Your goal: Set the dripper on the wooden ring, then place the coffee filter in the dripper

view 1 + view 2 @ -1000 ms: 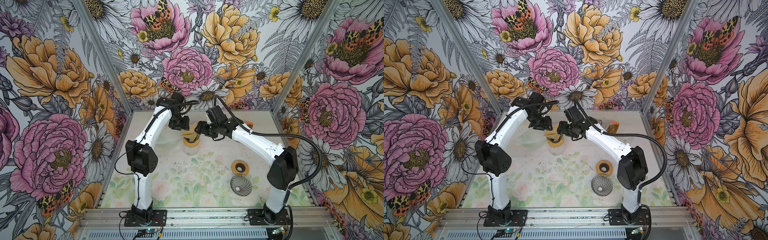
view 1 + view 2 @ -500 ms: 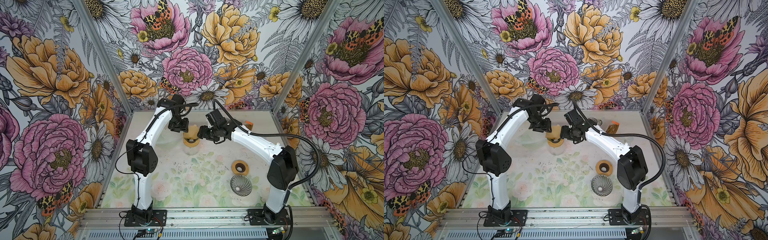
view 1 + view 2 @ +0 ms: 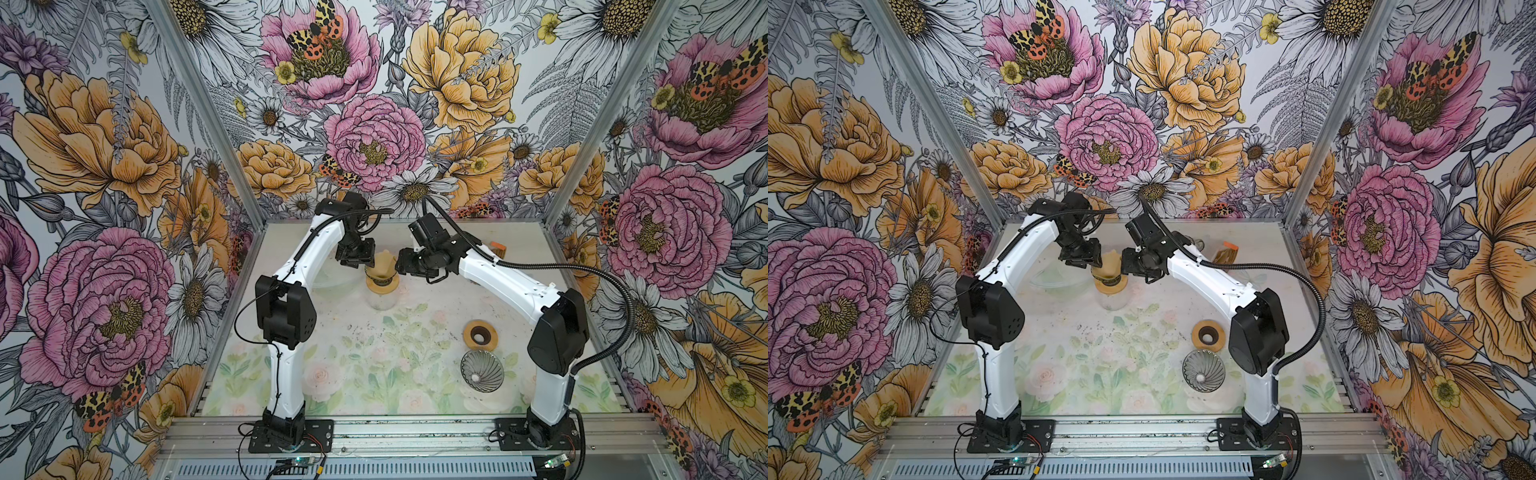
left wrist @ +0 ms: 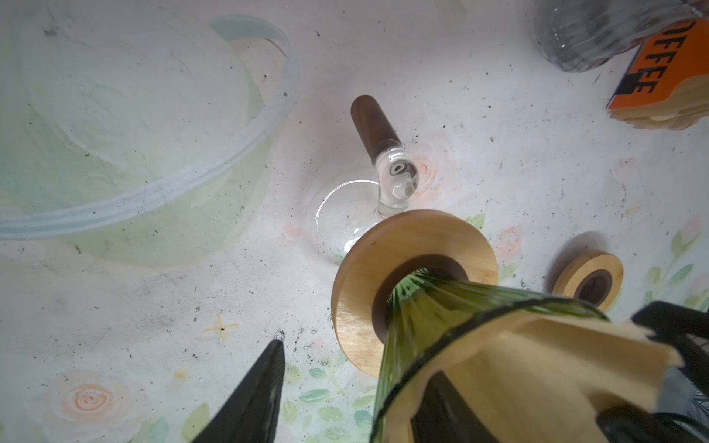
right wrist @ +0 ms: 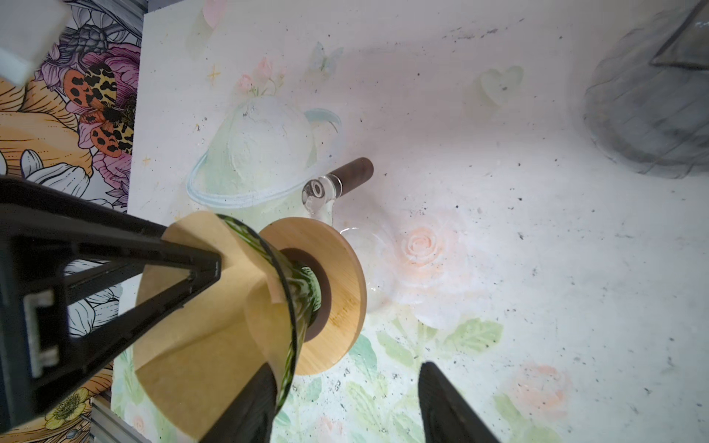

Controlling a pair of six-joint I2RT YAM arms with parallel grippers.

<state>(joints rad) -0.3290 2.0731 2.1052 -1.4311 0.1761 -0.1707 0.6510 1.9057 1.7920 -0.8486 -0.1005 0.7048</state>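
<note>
A brown paper coffee filter [image 3: 383,261] [image 3: 1110,262] sits inside the green glass dripper [image 4: 418,318] [image 5: 297,303]. The dripper rests in a wooden collar [image 4: 360,276] [image 5: 341,268] on a clear glass carafe [image 3: 381,300]. In both top views the two grippers flank it. My left gripper [image 3: 358,262] [image 4: 356,360] is open, with one finger inside the filter [image 4: 518,368] and the other outside the glass. My right gripper [image 3: 406,266] [image 5: 345,366] is open too. It straddles the opposite rim, one finger against the filter [image 5: 199,345].
A second wooden ring [image 3: 481,333] and a clear ribbed glass dripper [image 3: 482,370] lie at the front right. An orange pack of filters [image 3: 496,248] [image 4: 667,73] and a grey glass vessel [image 5: 652,115] stand at the back right. The carafe's dark handle [image 4: 374,130] sticks out sideways.
My left gripper has sunk lower onto the dripper's rim. The right gripper's jaws have narrowed a little around the opposite rim. The filter now sits more upright in the dripper, which stays in place.
</note>
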